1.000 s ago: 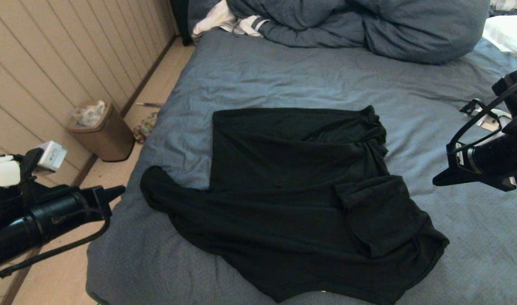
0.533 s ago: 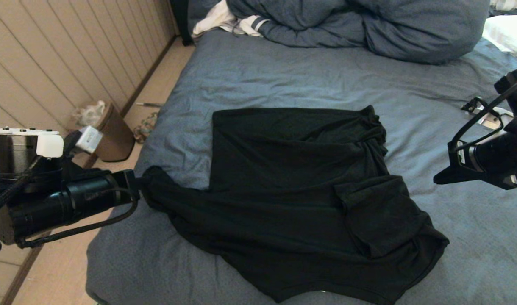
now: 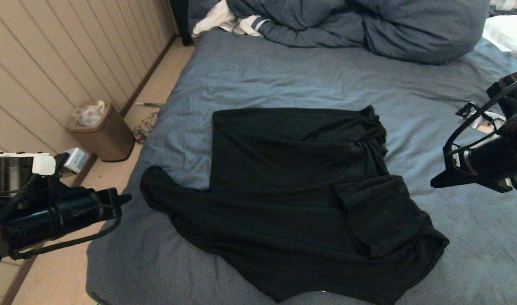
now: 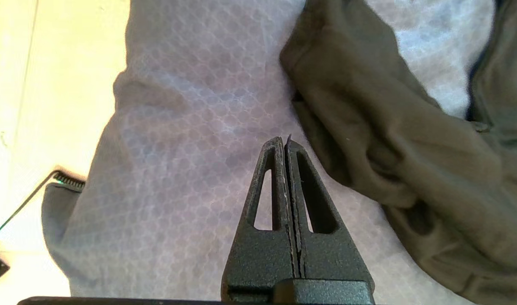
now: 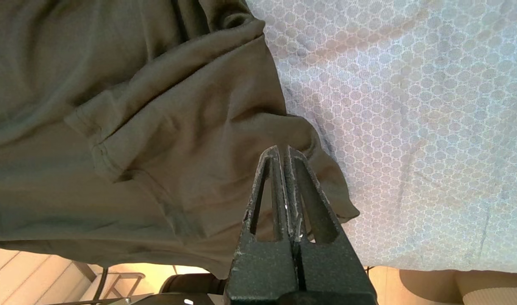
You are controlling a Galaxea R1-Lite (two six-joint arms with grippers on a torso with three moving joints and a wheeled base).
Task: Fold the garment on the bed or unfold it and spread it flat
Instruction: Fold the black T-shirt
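Wrinkled blue-grey bed (image 3: pixel 284 76) carries thin black T-shirt (image 3: pixel 292 199), mid-mattress, partly folded, sleeves rumpled. Left claw (image 3: pixel 125 197) pinched shut, empty, beside left sleeve. Right claw (image 3: pixel 436 183) shut, empty. Sleeve tucks, final fold remain, likely.

Head camera looks forward and down over the bed (image 3: pixel 284 76) from its near end. Each wrist camera looks along closed fingers, close above the sheet; all three share the black shirt (image 3: pixel 292 203).
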